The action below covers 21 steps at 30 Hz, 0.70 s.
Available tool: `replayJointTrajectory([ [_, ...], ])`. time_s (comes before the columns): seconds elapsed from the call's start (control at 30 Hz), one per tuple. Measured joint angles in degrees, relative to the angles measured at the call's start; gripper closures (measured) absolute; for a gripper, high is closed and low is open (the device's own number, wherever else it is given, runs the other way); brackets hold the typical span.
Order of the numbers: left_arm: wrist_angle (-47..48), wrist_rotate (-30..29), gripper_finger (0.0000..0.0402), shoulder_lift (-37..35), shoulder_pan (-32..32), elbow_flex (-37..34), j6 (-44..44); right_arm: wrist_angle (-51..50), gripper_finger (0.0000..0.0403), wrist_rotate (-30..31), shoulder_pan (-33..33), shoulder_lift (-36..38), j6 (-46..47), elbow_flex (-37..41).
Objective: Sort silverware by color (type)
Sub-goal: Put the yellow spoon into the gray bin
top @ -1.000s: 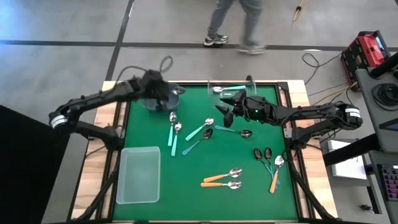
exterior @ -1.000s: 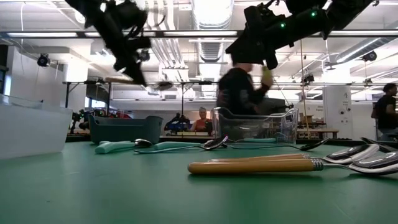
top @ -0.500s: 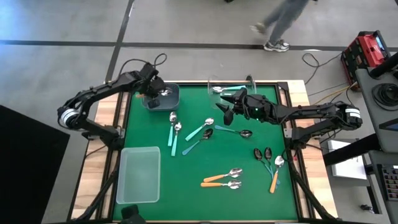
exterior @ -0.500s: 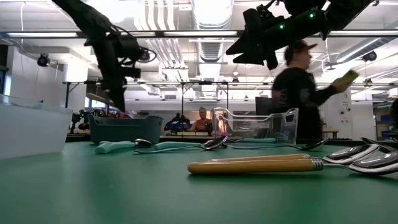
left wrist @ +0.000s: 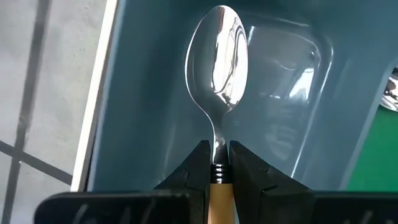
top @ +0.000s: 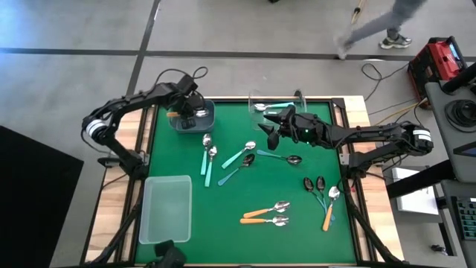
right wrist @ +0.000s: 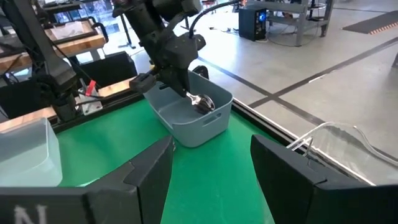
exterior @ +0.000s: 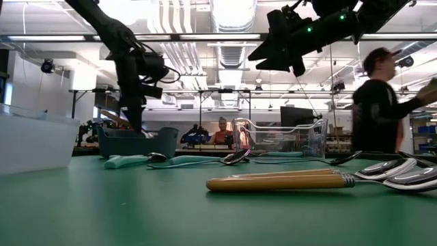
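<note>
My left gripper [top: 187,112] is shut on an orange-handled spoon [left wrist: 217,56] and hangs over the grey-blue bin [top: 195,117] at the far left. The spoon's silver bowl [right wrist: 202,102] reaches down into the bin. My right gripper [top: 271,131] hovers open and holds nothing, near the clear container [top: 279,100] at the far edge, in which a teal-handled spoon lies. Teal-handled spoons [top: 207,160], dark spoons [top: 312,184] and orange-handled spoons [top: 265,212] lie flat on the green mat. My left gripper pinches the spoon between its two fingers where the orange handle meets the silver neck [left wrist: 218,167]. The fingers slant steeply down from above and cross the spoon. The bowl points down into the bin; I cannot tell whether it touches the bottom.
A translucent tray [top: 165,210] stands at the near left of the mat. A further orange-handled spoon [top: 328,216] lies at the near right. A person walks on the floor beyond the table's far edge.
My left gripper has sunk toward the grey-blue bin with the spoon and has tipped to point more steeply down. The spoon's bowl, earlier well above the bin, now reaches into it.
</note>
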<state>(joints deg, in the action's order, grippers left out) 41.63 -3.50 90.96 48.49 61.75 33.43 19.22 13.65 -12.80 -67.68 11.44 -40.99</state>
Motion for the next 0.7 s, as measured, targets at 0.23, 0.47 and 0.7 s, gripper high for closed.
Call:
replayJointTrajectory([
  [0.23, 0.38, 3.10, 0.0379, 2.98, 0.00, 1.87, 0.95, -1.02, 0.0195, 0.00, 0.00, -0.02, 0.04, 0.00],
  [0.47, 0.29, 7.54, 0.0379, 3.26, 0.00, 2.41, 4.84, -1.84, 0.0195, -0.01, 0.00, -0.04, 0.20, 0.00],
  [0.7, -0.03, 7.52, 0.0379, 3.21, 0.02, 2.41, 5.17, -2.67, 0.0195, -0.02, 0.00, -0.04, 0.54, 0.00],
])
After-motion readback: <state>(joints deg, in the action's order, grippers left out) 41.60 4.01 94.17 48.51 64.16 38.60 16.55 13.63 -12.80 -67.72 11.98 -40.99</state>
